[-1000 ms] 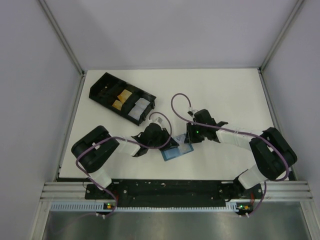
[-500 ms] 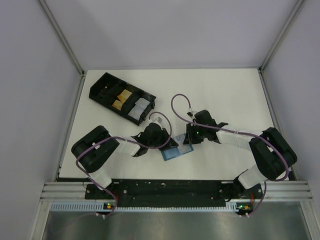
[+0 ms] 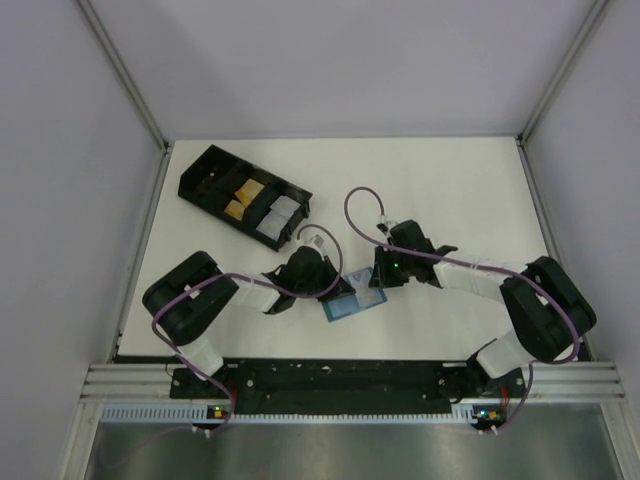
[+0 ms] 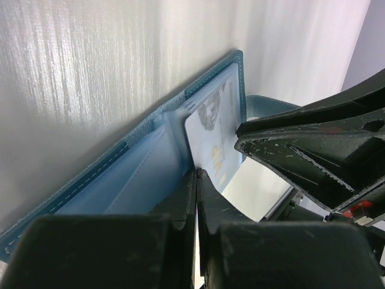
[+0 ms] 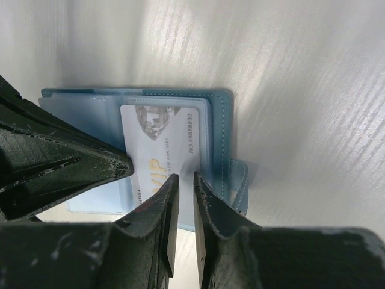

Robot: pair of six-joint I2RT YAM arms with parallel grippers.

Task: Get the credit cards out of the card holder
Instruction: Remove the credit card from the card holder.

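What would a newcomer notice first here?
The left gripper and right gripper meet tip to tip over the open blue card holder at the near middle of the table. A white card with a diamond picture shows in it, right under the fingertips. A black tray lies at the far left.

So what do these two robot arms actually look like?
The left arm and right arm have chunky black joints, white links and a looping purple cable each. The left end effector and right end effector each carry two black tapered fingers with pale scuffs.
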